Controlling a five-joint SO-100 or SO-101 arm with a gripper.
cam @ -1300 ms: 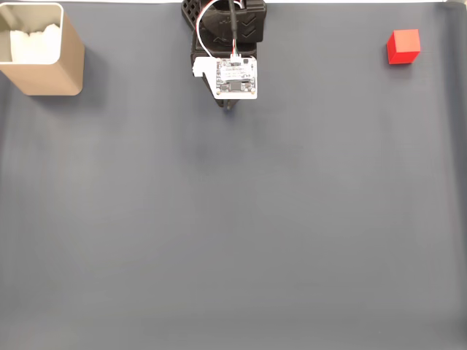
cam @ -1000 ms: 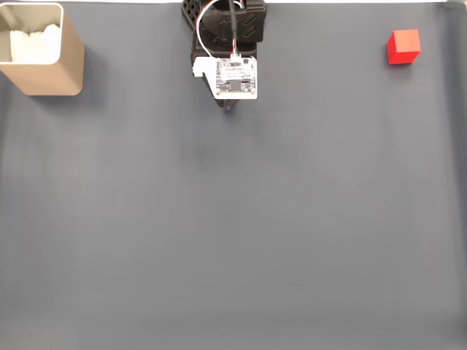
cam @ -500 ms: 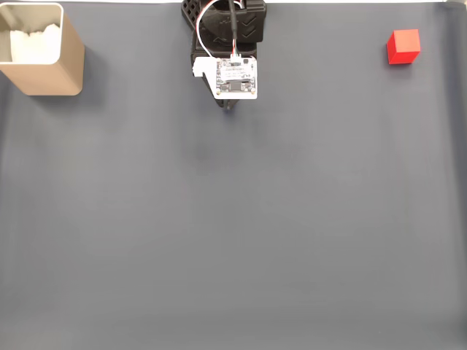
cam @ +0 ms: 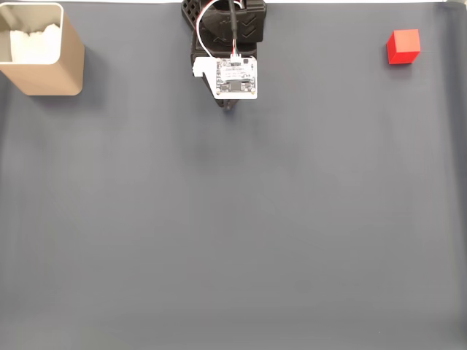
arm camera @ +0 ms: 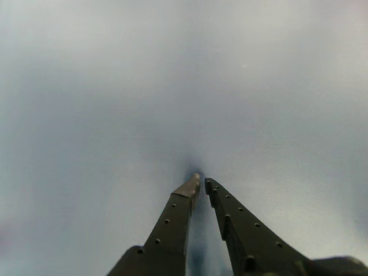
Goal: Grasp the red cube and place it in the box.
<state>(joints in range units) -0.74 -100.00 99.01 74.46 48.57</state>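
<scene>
The red cube (cam: 403,46) rests on the grey mat at the top right of the fixed view. At the top left stands the tan box (cam: 45,70), fluffy white stuff showing inside it. My arm is folded at the top centre, its gripper (cam: 229,106) tucked under the white circuit board, far from both cube and box. In the wrist view the gripper (arm camera: 202,181) rises from the bottom edge with its dark fingertips nearly touching just above the bare mat, nothing between them.
A plain grey mat (cam: 233,219) covers the table. The arm's black base (cam: 226,22) sits at the top edge. A faint fold in the mat runs near the right edge.
</scene>
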